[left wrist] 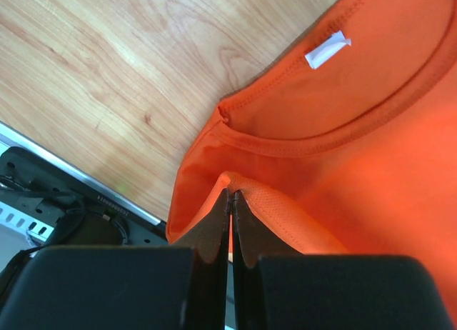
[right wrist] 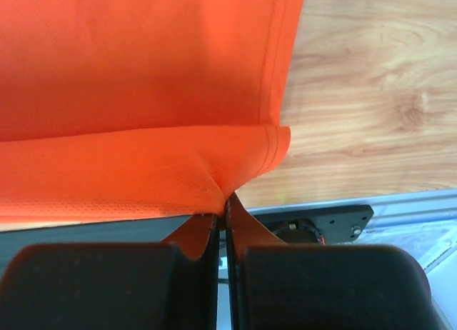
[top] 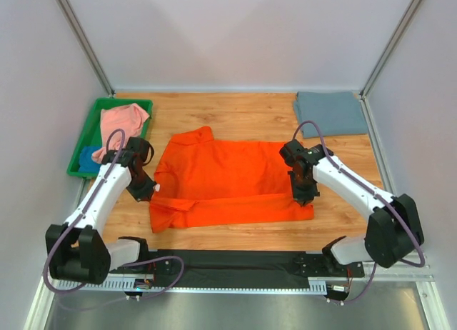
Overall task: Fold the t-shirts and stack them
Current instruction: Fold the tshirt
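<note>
The bright orange t-shirt (top: 228, 180) lies spread in the middle of the table, its near long edge folded over. My left gripper (top: 145, 189) is shut on its left edge by the collar (left wrist: 232, 181); a white label (left wrist: 327, 49) shows inside the neck. My right gripper (top: 305, 196) is shut on the shirt's near right corner (right wrist: 221, 186) by the hem. The slate grey-blue t-shirt (top: 330, 113) lies folded at the back right. The salmon pink t-shirt (top: 121, 123) and the blue t-shirt (top: 89, 158) lie crumpled in the green tray (top: 107, 103).
The green tray stands at the back left against the left wall. White walls close in the table on three sides. The black base rail (top: 235, 262) runs along the near edge, also seen under the left wrist (left wrist: 64, 208) and the right wrist (right wrist: 328, 223).
</note>
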`<state>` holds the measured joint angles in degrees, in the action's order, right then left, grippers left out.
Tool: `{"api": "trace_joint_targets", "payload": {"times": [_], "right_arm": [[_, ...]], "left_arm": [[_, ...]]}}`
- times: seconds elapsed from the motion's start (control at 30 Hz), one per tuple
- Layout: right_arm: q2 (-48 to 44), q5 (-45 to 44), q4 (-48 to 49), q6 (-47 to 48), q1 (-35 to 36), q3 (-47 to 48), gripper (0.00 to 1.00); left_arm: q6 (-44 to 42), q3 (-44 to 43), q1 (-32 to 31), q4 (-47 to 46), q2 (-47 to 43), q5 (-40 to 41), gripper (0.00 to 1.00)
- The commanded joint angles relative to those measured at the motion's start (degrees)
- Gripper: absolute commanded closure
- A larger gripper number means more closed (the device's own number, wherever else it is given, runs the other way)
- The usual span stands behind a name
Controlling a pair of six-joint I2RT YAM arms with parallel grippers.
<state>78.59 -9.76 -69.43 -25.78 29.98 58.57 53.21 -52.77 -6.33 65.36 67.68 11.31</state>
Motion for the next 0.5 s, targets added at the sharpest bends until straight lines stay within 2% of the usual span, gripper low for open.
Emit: {"api": "trace_joint_targets", "payload": {"times": [0.0, 0.1, 0.2, 0.47], "right_arm": [[4.4, 0.9, 6.6, 2.5, -2.5, -0.7, 1.0], [8.2, 1.8, 8.7, 3.1, -3.3, 0.0, 1.0], [10.8, 1.8, 9.4, 3.4, -4.1, 1.1, 1.0], [10.9, -1.2, 6.4, 4.7, -5.9, 7.0, 1.0]], "left_arm": [[-1.4, -1.3, 0.3, -3.0, 4.1, 1.7, 1.0], [-2.5, -3.3, 0.2, -4.3, 11.6, 0.1, 1.0], [-2.9, -5.2, 0.2, -4.9, 15.0, -1.0, 1.0], [-4.4, -13.8, 0.2, -1.5, 14.7, 2.1, 1.0]]}}
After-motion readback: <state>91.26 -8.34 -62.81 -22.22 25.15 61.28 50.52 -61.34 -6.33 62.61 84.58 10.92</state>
